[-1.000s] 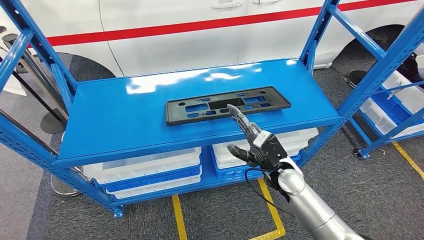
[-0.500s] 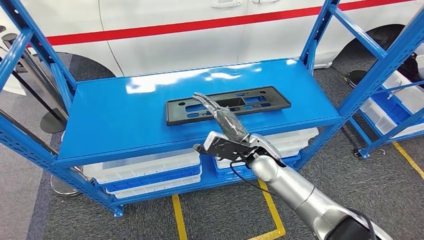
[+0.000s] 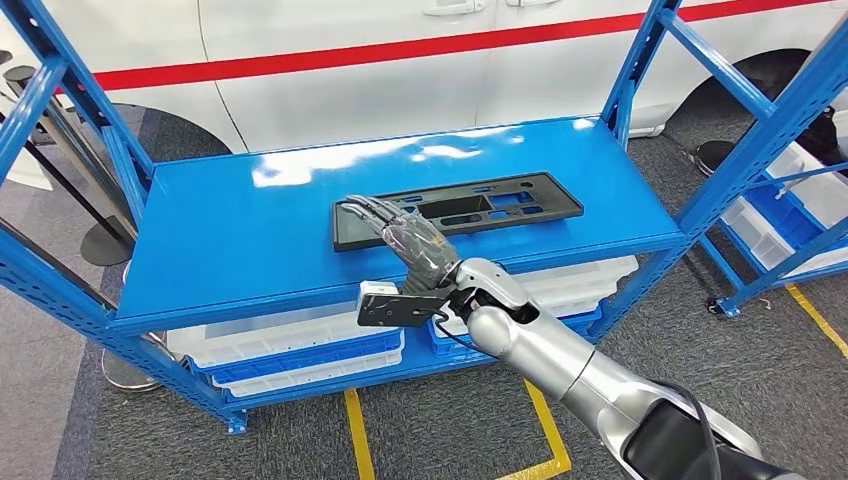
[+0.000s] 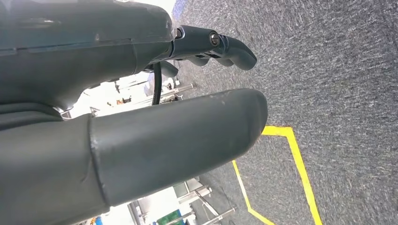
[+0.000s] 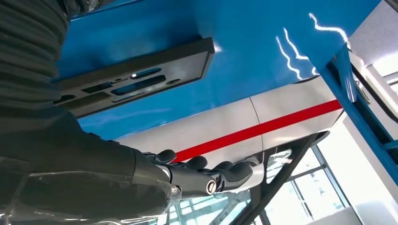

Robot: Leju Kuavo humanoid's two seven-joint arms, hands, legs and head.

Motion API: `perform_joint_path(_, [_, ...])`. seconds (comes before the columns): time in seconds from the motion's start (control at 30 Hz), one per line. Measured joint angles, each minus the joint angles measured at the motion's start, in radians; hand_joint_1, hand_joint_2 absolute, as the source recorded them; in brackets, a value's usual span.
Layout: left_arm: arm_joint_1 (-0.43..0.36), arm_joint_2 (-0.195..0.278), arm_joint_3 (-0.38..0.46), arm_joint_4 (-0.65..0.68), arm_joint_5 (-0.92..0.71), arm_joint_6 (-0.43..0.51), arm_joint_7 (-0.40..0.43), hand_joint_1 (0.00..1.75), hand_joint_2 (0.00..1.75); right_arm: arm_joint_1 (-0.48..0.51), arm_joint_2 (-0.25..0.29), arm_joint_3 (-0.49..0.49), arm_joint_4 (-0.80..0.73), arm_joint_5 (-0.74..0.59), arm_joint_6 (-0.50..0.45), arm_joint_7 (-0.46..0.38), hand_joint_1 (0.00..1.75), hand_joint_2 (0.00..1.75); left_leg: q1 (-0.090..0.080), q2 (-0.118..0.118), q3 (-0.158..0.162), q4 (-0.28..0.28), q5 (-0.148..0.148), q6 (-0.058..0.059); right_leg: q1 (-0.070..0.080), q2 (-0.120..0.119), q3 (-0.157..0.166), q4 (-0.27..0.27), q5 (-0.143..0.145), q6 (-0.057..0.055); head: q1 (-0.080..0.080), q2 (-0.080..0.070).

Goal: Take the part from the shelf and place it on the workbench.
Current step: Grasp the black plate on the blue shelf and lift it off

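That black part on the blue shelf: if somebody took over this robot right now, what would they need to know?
Right hand: over the left end of the black part, fingers apart, holding nothing; whether it touches the part cannot be told.
Left hand: hangs over the grey floor, holding nothing.
The part lies flat on the blue shelf.
Done: the reach to the part.
Left: grip it, lift it off, carry it to the workbench and set it down.

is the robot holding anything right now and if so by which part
Nothing is held. The right hand hovers over the left end of the black part, which lies flat on the shelf. The left hand is empty.
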Motion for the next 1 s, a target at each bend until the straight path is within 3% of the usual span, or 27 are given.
perform_joint_path(0.7, [-0.001, 0.004, 0.000, 0.000, -0.032, -0.002, -0.004, 0.00, 0.00, -0.065, 0.029, 0.047, 0.144, 0.141, -0.038, 0.034, 0.00, 1.75, 0.000, 0.000, 0.000, 0.000, 0.000, 0.000, 0.000, 0.000, 0.000, 0.000, 0.000, 0.000, 0.000, 0.000])
perform_joint_path(0.87, [-0.005, 0.013, 0.000, 0.000, -0.082, 0.009, -0.024, 0.00, 0.00, -0.176, 0.096, 0.066, 0.505, 0.247, -0.110, 0.078, 0.00, 1.75, 0.000, 0.000, 0.000, 0.000, 0.000, 0.000, 0.000, 0.000, 0.000, 0.000, 0.000, 0.000, 0.000, 0.000])
perform_joint_path(1.0, [-0.005, 0.015, 0.000, 0.001, -0.091, 0.016, -0.026, 0.00, 0.00, -0.209, 0.103, 0.065, 0.633, 0.250, -0.139, 0.093, 0.00, 1.75, 0.000, 0.000, 0.000, 0.000, 0.000, 0.000, 0.000, 0.000, 0.000, 0.000, 0.000, 0.000, 0.000, 0.000])
